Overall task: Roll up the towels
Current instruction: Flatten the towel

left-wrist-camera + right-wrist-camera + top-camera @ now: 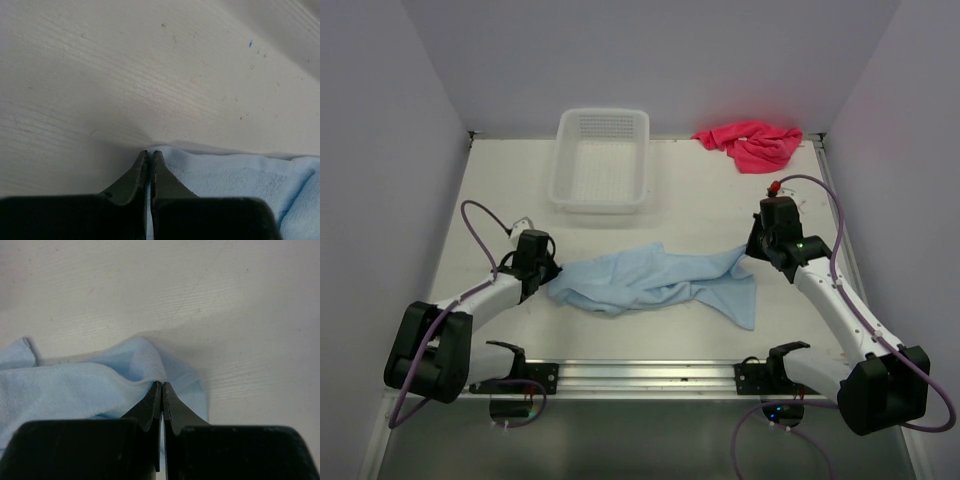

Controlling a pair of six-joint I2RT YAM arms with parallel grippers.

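A light blue towel [655,282] lies crumpled across the middle of the table between both arms. My left gripper [548,273] is shut on its left corner; the left wrist view has the gripper [150,153] pinching the blue towel [235,180] with cloth between the fingers. My right gripper [748,250] is shut on the towel's right upper corner; in the right wrist view the gripper [162,385] clamps a raised fold of the blue towel [75,390]. A pink-red towel [752,142] lies bunched at the back right corner, untouched.
A white mesh basket [601,197] stands at the back, left of centre. White walls close the table on three sides. A metal rail [640,374] with both arm bases runs along the near edge.
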